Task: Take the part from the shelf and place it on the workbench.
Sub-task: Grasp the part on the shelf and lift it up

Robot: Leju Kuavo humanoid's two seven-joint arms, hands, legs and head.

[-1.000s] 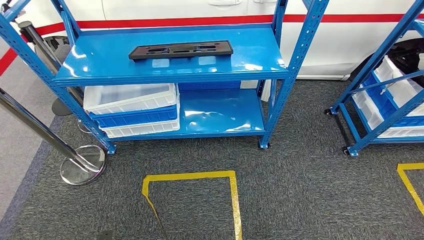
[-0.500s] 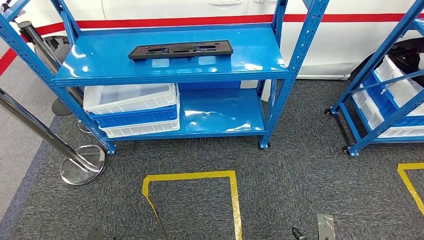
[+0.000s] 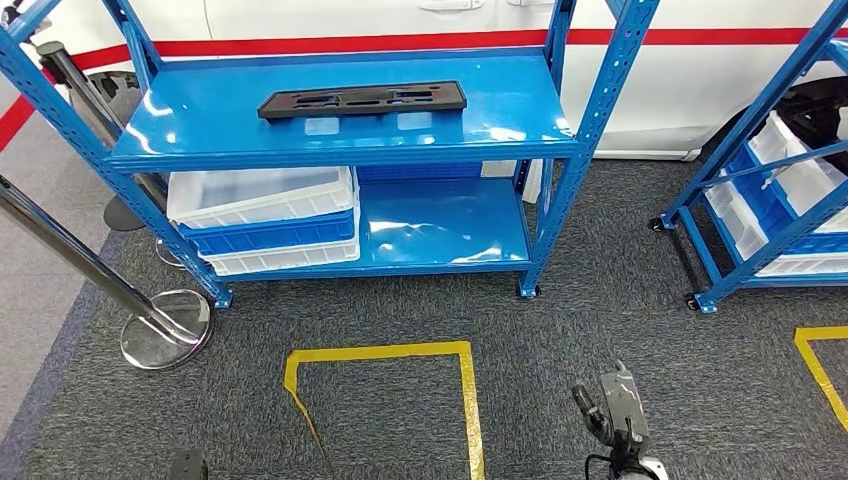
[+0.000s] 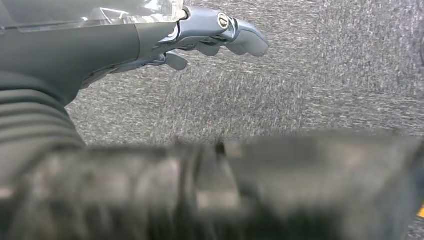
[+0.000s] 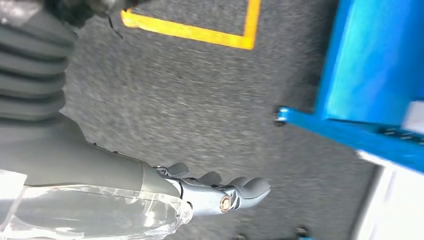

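The part [image 3: 360,100] is a long flat black plate with cut-outs, lying on the top shelf of the blue rack [image 3: 340,145]. My right hand [image 3: 615,415] is low over the carpet in front of the rack's right leg, far from the part. In the right wrist view my right hand [image 5: 215,192] has its fingers stretched out and holds nothing, with the blue rack [image 5: 370,75] ahead of it. My left hand [image 3: 188,466] just peeks in at the bottom edge. In the left wrist view my left hand [image 4: 215,32] is extended over the carpet and empty.
White and blue bins [image 3: 265,215] are stacked on the rack's lower shelf. A chrome stanchion [image 3: 165,330] stands at the left. A second blue rack [image 3: 780,200] with bins stands at the right. A yellow tape square [image 3: 385,352] marks the carpet. A white car stands behind.
My right hand has risen into the head view at the bottom right. My left hand has crept slightly into view at the bottom left. The part has not moved.
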